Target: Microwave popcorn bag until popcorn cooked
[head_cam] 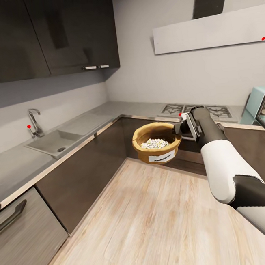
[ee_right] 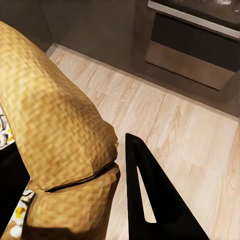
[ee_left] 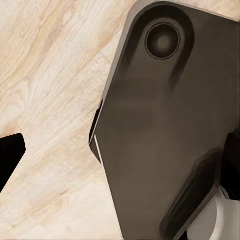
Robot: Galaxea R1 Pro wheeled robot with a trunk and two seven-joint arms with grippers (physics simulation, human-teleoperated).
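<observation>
Right claw [head_cam: 176, 131] pinches popcorn bag [head_cam: 156, 142] rim over floor; keep it level toward microwave [head_cam: 260, 109] at right; left claw state unclear.

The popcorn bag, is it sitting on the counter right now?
No, the right hand holds the popcorn bag by its rim in the air, above the wood floor.

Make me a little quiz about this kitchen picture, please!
1. True or false: the bag sits on the counter.
2. Which claw holds the bag: A left, B right?
3. Fill in: the microwave is at the picture's ____ edge in the head view.

Key: 1 false, it is held in the air above the floor. 2 B. 3 right.
</observation>
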